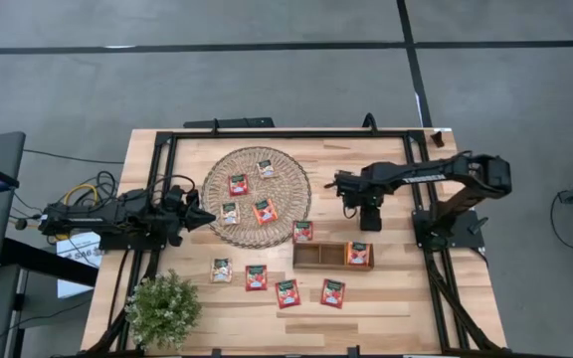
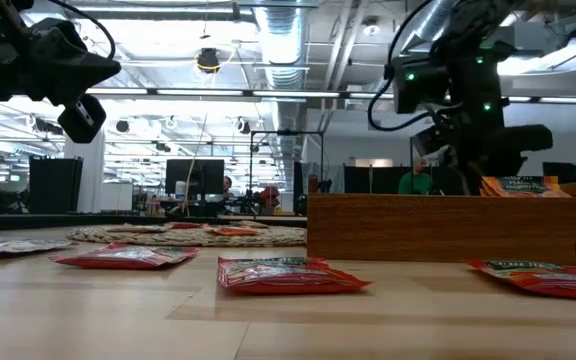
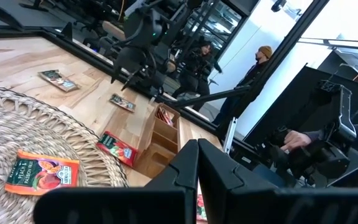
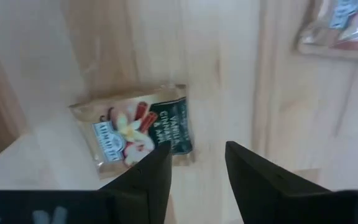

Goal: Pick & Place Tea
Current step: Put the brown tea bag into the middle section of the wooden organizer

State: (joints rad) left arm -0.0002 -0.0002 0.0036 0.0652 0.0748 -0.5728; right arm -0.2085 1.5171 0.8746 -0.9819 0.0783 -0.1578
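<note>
Small square tea sachets lie flat in the high view: several on the round wicker mat (image 1: 257,196), one (image 1: 302,231) beside its edge, several on the table's near part (image 1: 287,292), and one (image 1: 358,254) in the right compartment of the wooden tray (image 1: 318,256). My right gripper (image 1: 369,221) hangs open above the table just beyond the tray. In its wrist view the open right gripper (image 4: 196,163) stands over a beige sachet (image 4: 132,132) lying on wood. My left gripper (image 1: 205,216) is shut and empty at the mat's left edge, pointing right, and its shut tips show in its own view (image 3: 197,152).
A potted plant (image 1: 162,308) stands at the table's near left corner. A black frame (image 1: 286,133) runs along the table's far edge and sides. In the low view the tray's wall (image 2: 448,228) rises ahead, with sachets (image 2: 288,274) lying in front of it. People sit in the room beyond.
</note>
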